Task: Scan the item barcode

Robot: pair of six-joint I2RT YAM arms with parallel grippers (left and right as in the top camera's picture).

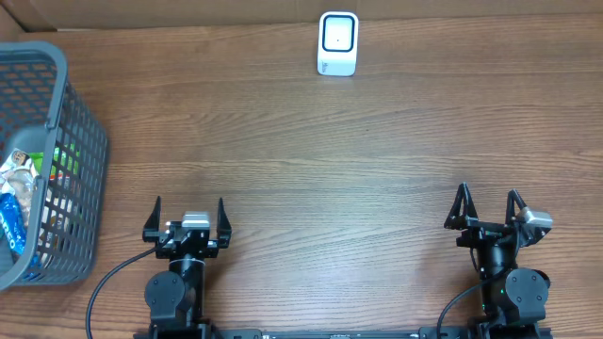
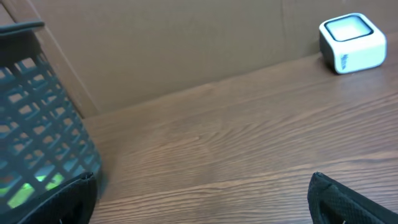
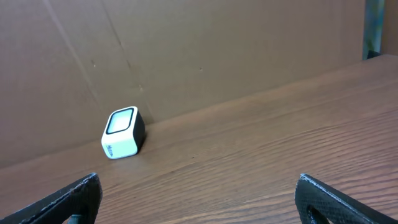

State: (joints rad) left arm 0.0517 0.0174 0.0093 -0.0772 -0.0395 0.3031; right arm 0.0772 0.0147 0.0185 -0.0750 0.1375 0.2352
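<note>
A white barcode scanner (image 1: pixel 337 43) with a pale screen stands at the table's far middle; it also shows in the left wrist view as the scanner (image 2: pixel 352 42) and in the right wrist view as the scanner (image 3: pixel 122 133). Packaged items (image 1: pixel 19 200) lie inside a grey mesh basket (image 1: pixel 66 104) at the far left. My left gripper (image 1: pixel 189 209) hovers open near the front edge, right of the basket, with nothing between its fingers. My right gripper (image 1: pixel 488 200) is open at the front right, likewise holding nothing.
A brown cardboard wall (image 3: pixel 205 56) backs the table behind the scanner. The basket's mesh side (image 2: pixel 37 143) stands close to the left gripper's left finger. Bare wooden tabletop (image 1: pixel 320 179) lies between the grippers and the scanner.
</note>
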